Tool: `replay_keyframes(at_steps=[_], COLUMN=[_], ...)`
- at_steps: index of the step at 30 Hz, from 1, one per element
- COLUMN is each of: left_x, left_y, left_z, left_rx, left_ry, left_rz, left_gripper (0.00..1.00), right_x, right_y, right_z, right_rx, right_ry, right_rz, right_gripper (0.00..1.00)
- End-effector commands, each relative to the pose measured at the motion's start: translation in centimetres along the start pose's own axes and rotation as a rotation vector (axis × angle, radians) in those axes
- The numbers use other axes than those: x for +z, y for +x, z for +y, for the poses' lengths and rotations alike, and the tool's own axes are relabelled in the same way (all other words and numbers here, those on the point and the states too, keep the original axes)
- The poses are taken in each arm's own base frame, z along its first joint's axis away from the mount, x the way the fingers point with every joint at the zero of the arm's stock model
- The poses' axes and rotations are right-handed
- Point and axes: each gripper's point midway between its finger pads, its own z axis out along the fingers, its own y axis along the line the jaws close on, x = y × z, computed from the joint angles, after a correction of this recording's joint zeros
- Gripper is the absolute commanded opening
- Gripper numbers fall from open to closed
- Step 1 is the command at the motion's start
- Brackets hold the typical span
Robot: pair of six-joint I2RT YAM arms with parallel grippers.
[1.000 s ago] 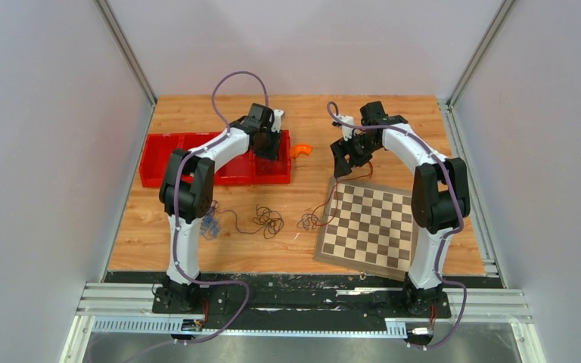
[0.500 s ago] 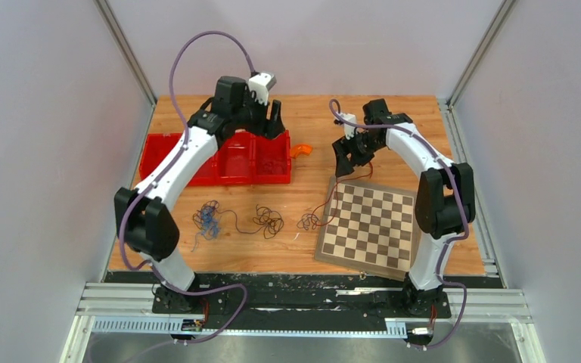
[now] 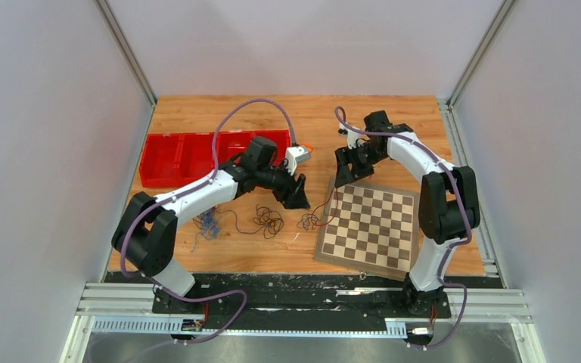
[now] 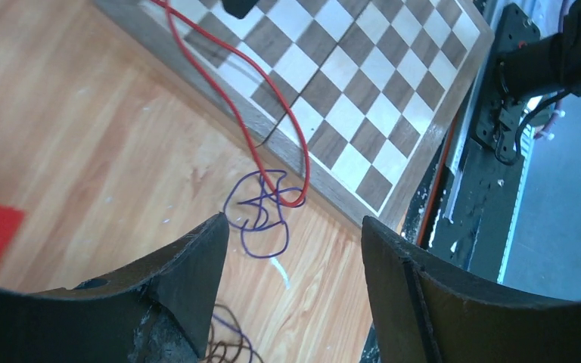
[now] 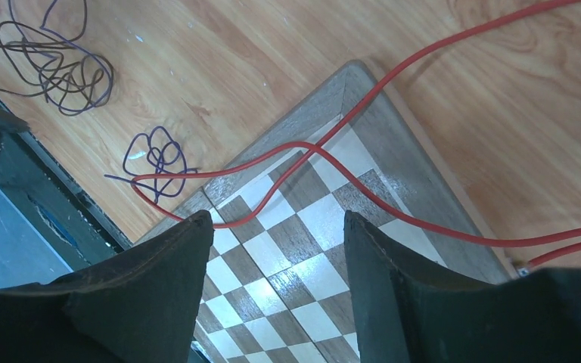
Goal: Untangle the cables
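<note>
Your left gripper [image 3: 296, 195] hangs over the wooden table [image 3: 318, 113], jaws spread wide with nothing between them. In its wrist view the small purple cable [image 4: 261, 219] lies knotted on the wood just beyond the two fingertips [image 4: 210, 234]. The looped end of the red cable [image 4: 296, 201] crosses that knot, and a dark cable [image 4: 227, 352] curls beside the left-hand finger. Your right gripper [image 3: 344, 170] is partly open and grips nothing. Past its fingertips [image 5: 200, 227] the red cable crosses the corner of the chessboard [image 5: 302, 242] and runs off to the right of the fingers. There it slips behind the right-hand finger, out of sight. The purple cable sits beyond the left finger's tip there, on bare wood. A blue cable [image 3: 210, 221] lies well apart from both grippers, to the left of the left gripper's fingers.
</note>
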Motion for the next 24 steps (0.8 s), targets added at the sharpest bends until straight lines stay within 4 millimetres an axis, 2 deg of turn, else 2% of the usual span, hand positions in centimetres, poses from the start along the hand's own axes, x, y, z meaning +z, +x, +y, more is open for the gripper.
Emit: replay_keyframes(at_steps=[1,5,9,12,15,16,17,18,19,20,21,22,24], left_x=[2.4,3.5,4.1,4.6,5.7,6.0,6.5,6.9,7.0,7.4,7.5,7.7,7.5], left_y=[0.5,3.6,5.0,5.2,6.0,6.3,6.3,7.0,6.7,7.4,7.1,7.9,8.1], left_z=[-1.0,-0.7,0.1,1.0,1.6,2.4,2.3,2.9,3.5,3.6,4.1,4.2,4.4], left_rx=[0.045,0.079,0.227,0.353,0.405,0.424,0.443,0.462,0.472,0.479,0.487,0.49,0.512], left_ry=[0.068,0.072,0.046,0.003,-0.028,-0.063,-0.071,-0.101,-0.14,-0.145,-0.173,-0.176,-0.198], left_rz=[-0.019,0.002,-0.029,-0.052,-0.025,-0.007,0.002,0.031,0.04,0.072,0.081,0.12,0.161], left_gripper=[0.74,0.75,0.76,0.75,0.73,0.73,0.71,0.7,0.68,0.66,0.61,0.58,0.43], right_x=[1.3,2.3,3.8,4.5,4.9,5.0,5.1,5.2,5.3,5.3,5.4,5.5,5.6], right_y=[0.0,0.5,1.9,2.6,3.1,3.2,3.3,3.4,3.4,3.4,3.5,3.6,3.9], right_z=[0.1,-0.4,-1.4,-2.5,-3.5,-3.8,-4.1,-4.3,-4.5,-4.7,-4.9,-5.1,-5.4], right_rx=[0.028,0.012,-0.005,-0.016,-0.017,-0.018,-0.02,-0.022,-0.023,-0.026,-0.028,-0.03,-0.035], right_ry=[-0.016,0.016,0.063,0.112,0.158,0.172,0.191,0.201,0.213,0.224,0.237,0.248,0.266], right_rz=[-0.016,-0.012,0.032,0.056,0.078,0.084,0.09,0.096,0.099,0.101,0.105,0.108,0.121], right_gripper=[0.63,0.63,0.62,0.62,0.61,0.61,0.6,0.6,0.6,0.59,0.59,0.58,0.57])
